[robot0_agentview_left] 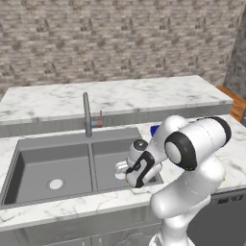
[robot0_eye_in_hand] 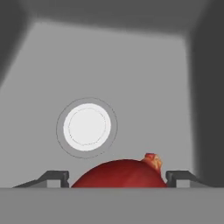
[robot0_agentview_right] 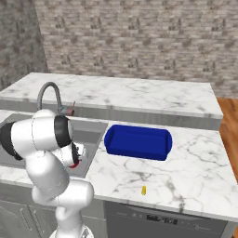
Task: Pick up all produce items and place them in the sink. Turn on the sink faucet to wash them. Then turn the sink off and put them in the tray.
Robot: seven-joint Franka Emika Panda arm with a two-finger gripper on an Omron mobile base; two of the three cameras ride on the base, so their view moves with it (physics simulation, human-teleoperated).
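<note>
- Small round red pomegranate sits between the two dark fingertips of the gripper (robot0_eye_in_hand: 117, 177) in the hand view, low over the floor of the right bowl of the wide grey double-basin sink (robot0_agentview_left: 29, 144). Whether it rests on the floor or hangs clear, I cannot tell.
- Jaws stand spread wide, one tip on each side of the fruit. Cannot tell whether they actually touch the skin.
- Round white drain (robot0_eye_in_hand: 86, 127) of that bowl lies beyond the fruit, apart from it.
- Handling, as a judgement: fruit looks light, smooth and glossy, so likely slippery, more so once wet; a firm body with a tough rind. A round shape will roll if set down carelessly. Best hold is across its widest part, below the small orange crown, with gentle pressure.
- Slim grey metal gooseneck faucet (robot0_agentview_left: 87, 115) stands at the far edge of the sink, between the bowls, with its small reddish-marked lever (robot0_agentview_left: 100, 118) just to the right.
- Deep-blue shallow rectangular tray (robot0_agentview_right: 137, 142) lies on the marble counter (robot0_agentview_right: 195, 167) right of the sink.
- Small yellow object (robot0_agentview_right: 143, 190) lies on the near counter, well apart from the tray; too small to identify.
- In the way: bowl walls stand close around the hand, and the faucet spout overhangs the sink.
</note>
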